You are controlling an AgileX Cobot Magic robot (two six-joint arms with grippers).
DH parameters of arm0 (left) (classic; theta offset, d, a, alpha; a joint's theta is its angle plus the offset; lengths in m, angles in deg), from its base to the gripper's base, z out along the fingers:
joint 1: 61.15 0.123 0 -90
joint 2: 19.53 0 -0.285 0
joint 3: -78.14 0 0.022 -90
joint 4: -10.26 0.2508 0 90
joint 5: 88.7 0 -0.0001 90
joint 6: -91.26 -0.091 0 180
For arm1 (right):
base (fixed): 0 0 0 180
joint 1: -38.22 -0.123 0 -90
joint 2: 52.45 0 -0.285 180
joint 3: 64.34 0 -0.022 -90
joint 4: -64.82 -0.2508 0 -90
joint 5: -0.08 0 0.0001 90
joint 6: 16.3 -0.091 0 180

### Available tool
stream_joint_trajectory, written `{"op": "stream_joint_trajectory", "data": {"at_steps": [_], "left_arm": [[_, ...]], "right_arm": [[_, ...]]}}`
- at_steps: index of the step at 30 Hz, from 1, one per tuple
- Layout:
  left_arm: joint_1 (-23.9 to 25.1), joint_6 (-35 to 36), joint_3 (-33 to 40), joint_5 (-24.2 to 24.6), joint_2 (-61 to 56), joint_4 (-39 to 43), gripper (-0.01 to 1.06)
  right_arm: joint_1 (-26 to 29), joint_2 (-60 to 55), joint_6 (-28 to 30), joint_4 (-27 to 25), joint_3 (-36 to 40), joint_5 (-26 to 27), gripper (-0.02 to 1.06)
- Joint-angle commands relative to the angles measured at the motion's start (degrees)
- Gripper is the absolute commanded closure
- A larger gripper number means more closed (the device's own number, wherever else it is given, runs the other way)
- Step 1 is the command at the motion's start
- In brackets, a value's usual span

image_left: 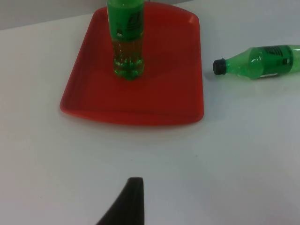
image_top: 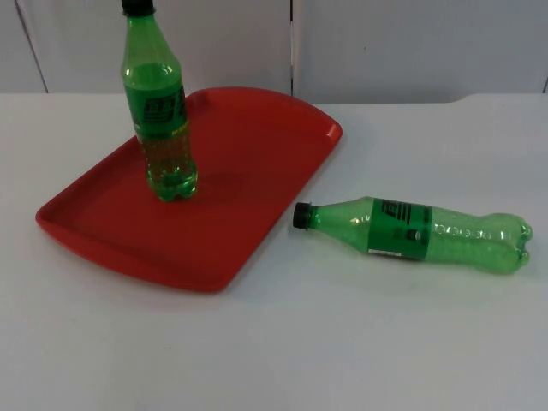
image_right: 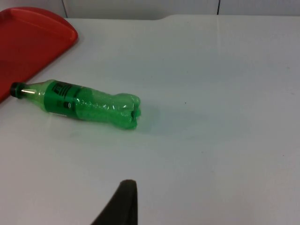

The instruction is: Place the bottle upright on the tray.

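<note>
A red tray (image_top: 257, 171) lies on the left half of the white table. On it a green bottle with a black cap (image_top: 161, 120) stands upright. A second green bottle (image_top: 419, 229) lies on its side on the table right of the tray, cap toward the tray. My left gripper (image_left: 130, 199) waits above bare table, short of the tray (image_left: 154, 98), the standing bottle (image_left: 126, 42) and the lying bottle (image_left: 262, 61). My right gripper (image_right: 123, 201) hangs over the table, well back from the lying bottle (image_right: 79, 103) and touching nothing.
The grey partition wall (image_top: 385, 43) closes off the table behind the tray. A corner of the tray (image_right: 33, 42) lies just past the lying bottle's cap. White table surface stretches around the lying bottle and in front of the tray.
</note>
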Motion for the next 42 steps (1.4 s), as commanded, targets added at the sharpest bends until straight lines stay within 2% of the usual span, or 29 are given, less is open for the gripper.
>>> {"op": "stream_joint_trajectory", "data": {"at_steps": [1,42], "left_arm": [[-0.39,0.31,0.29,0.08,-0.21,-0.61,0.0],[-0.39,0.31,0.29,0.08,-0.21,-0.61,0.0]], "right_arm": [[0.38,0.24,0.0,-0.11,0.39,0.4,-0.01],[0.38,0.24,0.0,-0.11,0.39,0.4,-0.01]]}}
